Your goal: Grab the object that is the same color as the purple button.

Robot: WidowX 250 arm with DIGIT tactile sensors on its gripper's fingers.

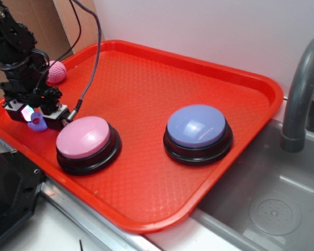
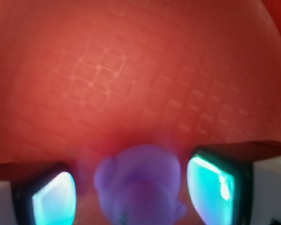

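The wrist view is blurred, but the purple duck [image 2: 139, 185] sits low in the middle of it, between the two glowing teal pads [image 2: 54, 199] of the hand [image 2: 131, 192]. A narrow gap shows on each side of the duck, so the pads do not press on it but only bracket it. Beyond the duck lies the red tray [image 2: 131, 70] with its waffle texture.

In the exterior view, the near edge of the tray [image 1: 146, 209] crosses the foreground. On it the pink button [image 1: 83, 137] stands near and left, and the purple button [image 1: 197, 126] stands to its right, well apart from it. Just left of the pink button the hand [image 1: 34, 117] hangs low over the tray's left edge, with the duck [image 1: 37, 123] at its tip. Farther back, near the far left corner, lies a pink ball [image 1: 56, 72]. A grey faucet [image 1: 301, 99] rises over a sink [image 1: 272, 209] at the right.
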